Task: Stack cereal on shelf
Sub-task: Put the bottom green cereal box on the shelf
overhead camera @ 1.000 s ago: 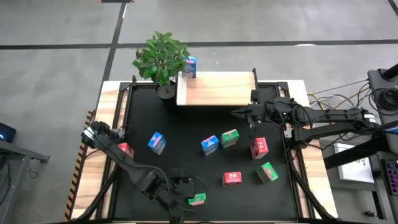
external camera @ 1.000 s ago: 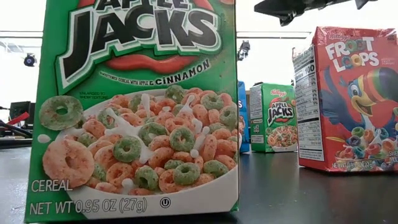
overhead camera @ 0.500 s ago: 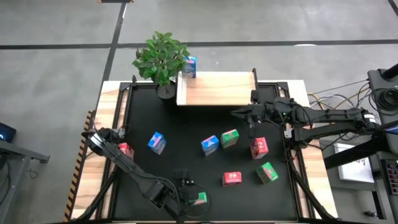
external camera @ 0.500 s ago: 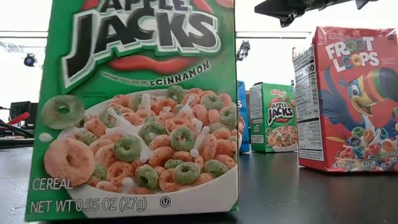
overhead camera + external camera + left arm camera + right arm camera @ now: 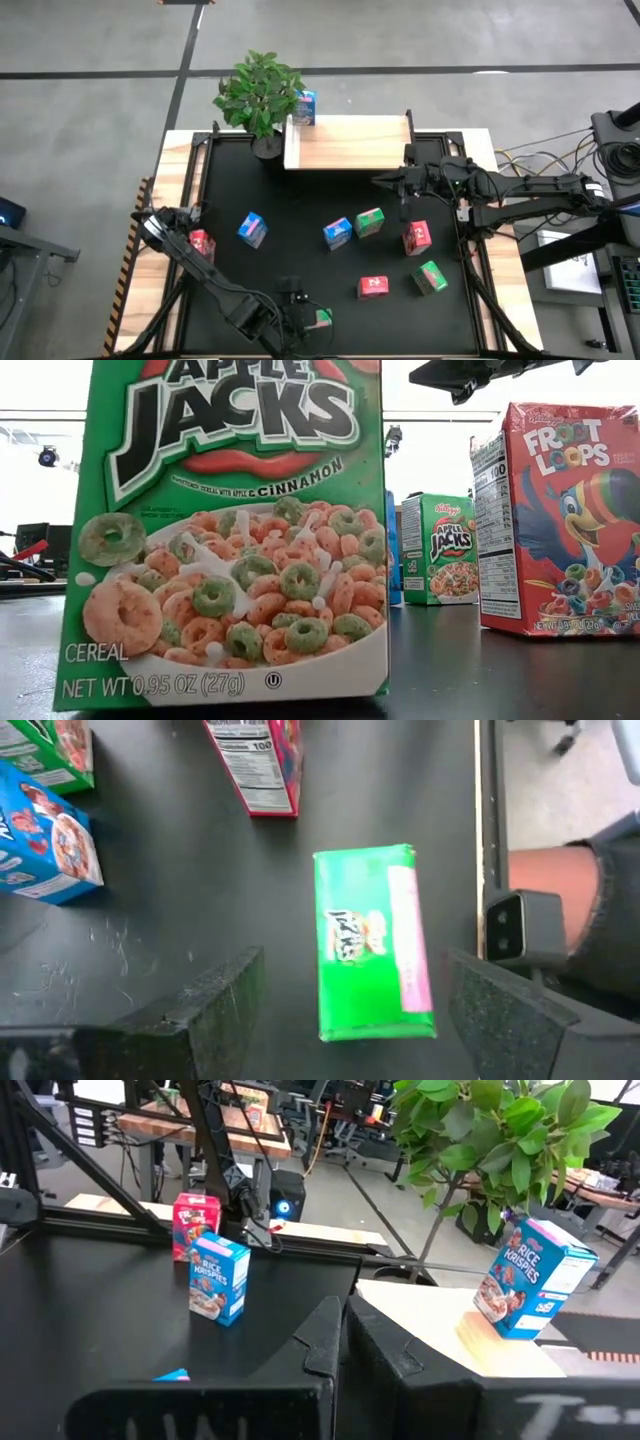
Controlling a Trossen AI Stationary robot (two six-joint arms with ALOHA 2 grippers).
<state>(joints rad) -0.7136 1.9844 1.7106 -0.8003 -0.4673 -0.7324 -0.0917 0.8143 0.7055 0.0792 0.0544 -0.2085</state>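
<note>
Shelf [image 5: 348,142]: standing at the far edge of the black mat [image 5: 300,200], just beside the plant [image 5: 258,92]. One blue box [image 5: 304,106] is sitting upright on its left end; the rest of the plank is bare.

Left gripper [image 5: 305,322]: you are hovering it over the near edge of the mat, directly above a green box [image 5: 320,319]. In the left wrist view that green box [image 5: 373,942] is standing upright between your two spread fingers [image 5: 205,1005], with a gap on each side, so you are holding nothing.

Right gripper [image 5: 385,182]: you are keeping it just in front of the shelf's right half. In the right wrist view its fingers [image 5: 320,1342] are pressed together with nothing between them.

Boxes on the mat, seen from above:
- red box [image 5: 202,241], at the left edge beside the left arm;
- blue box [image 5: 252,229], near it;
- blue box [image 5: 337,233] and green box [image 5: 370,222], just beside each other at the centre;
- red box [image 5: 416,237], below the right arm;
- red box [image 5: 373,287] and green box [image 5: 431,277], toward the near right.

Low view: the green box [image 5: 228,530] under your left gripper is filling the left half of the picture; a red box [image 5: 560,520] is standing at the right.
</note>
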